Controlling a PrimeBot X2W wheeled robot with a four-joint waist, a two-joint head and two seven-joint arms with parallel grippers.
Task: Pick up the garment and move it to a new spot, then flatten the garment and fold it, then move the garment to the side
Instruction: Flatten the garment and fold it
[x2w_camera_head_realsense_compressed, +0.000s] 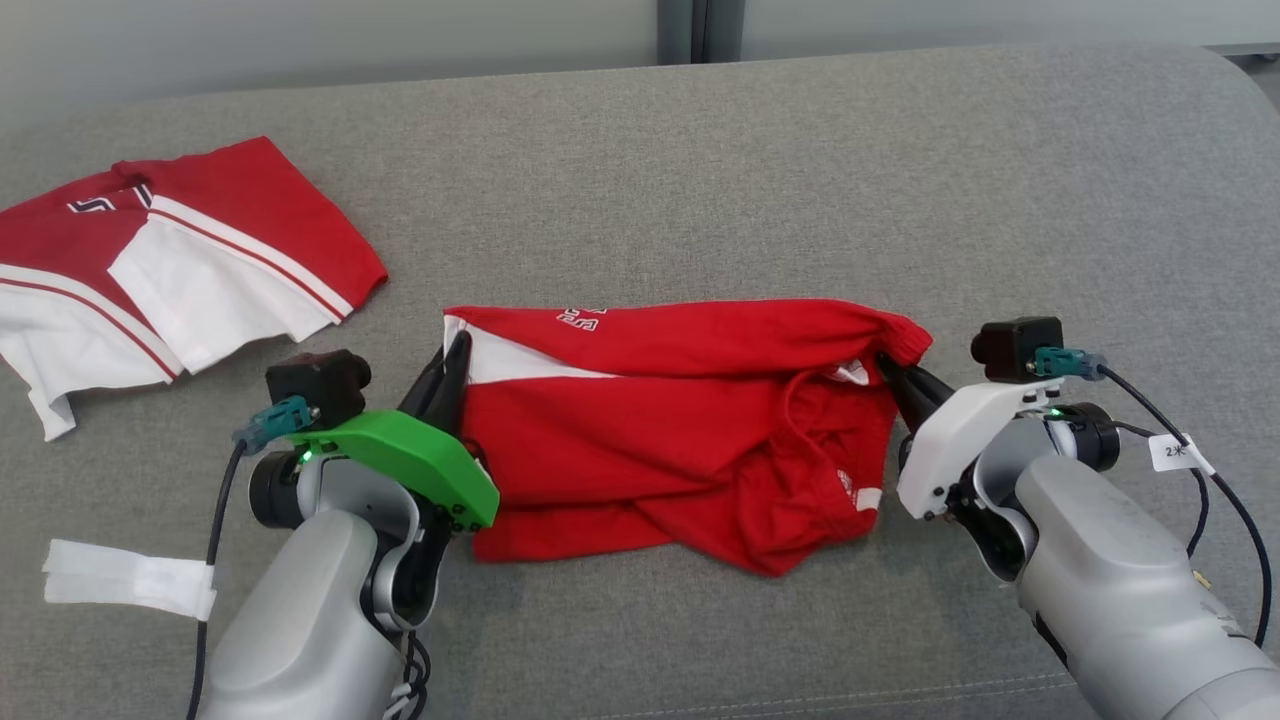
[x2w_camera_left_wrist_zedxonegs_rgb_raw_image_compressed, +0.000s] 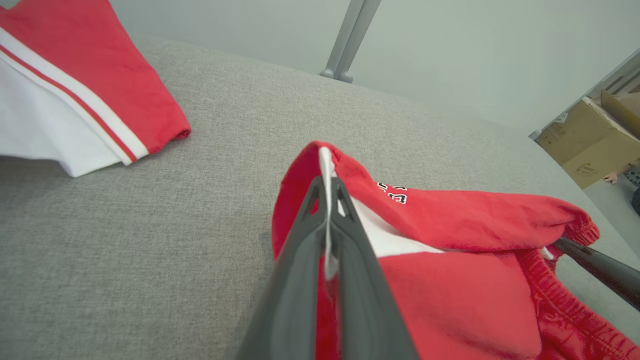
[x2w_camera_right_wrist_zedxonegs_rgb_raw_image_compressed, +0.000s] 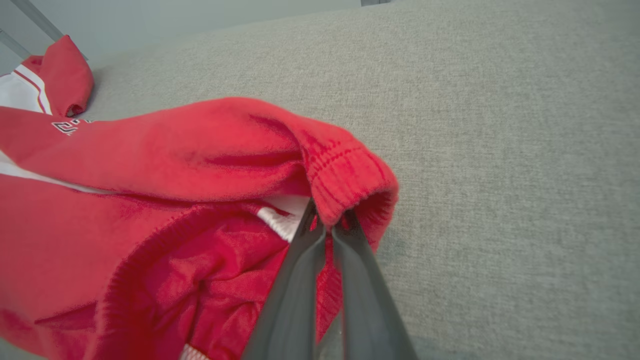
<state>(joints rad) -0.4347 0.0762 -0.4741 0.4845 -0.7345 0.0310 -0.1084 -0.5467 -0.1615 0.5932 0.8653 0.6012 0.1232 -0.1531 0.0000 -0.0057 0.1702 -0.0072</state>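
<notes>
Dark grey left gripper (x2w_camera_head_realsense_compressed: 458, 350): two long tapered left fingers (x2w_camera_left_wrist_zedxonegs_rgb_raw_image_compressed: 300, 280), triangular cut-outs near the tips. Behind the jaws: bright green bracket (x2w_camera_head_realsense_compressed: 410, 455) with small dark screws, black left camera (x2w_camera_head_realsense_compressed: 318, 385), teal left plug (x2w_camera_head_realsense_compressed: 272, 420), black left cable (x2w_camera_head_realsense_compressed: 213, 530), silver-grey left forearm (x2w_camera_head_realsense_compressed: 300, 620). Right gripper (x2w_camera_head_realsense_compressed: 888, 367): same dark right fingers (x2w_camera_right_wrist_zedxonegs_rgb_raw_image_compressed: 295, 295), white bracket (x2w_camera_head_realsense_compressed: 950, 440), black right camera (x2w_camera_head_realsense_compressed: 1018, 347), teal right plug (x2w_camera_head_realsense_compressed: 1065, 362), black right cable (x2w_camera_head_realsense_compressed: 1235, 510) with white tag (x2w_camera_head_realsense_compressed: 1172, 452), silver-grey right forearm (x2w_camera_head_realsense_compressed: 1130, 590).
</notes>
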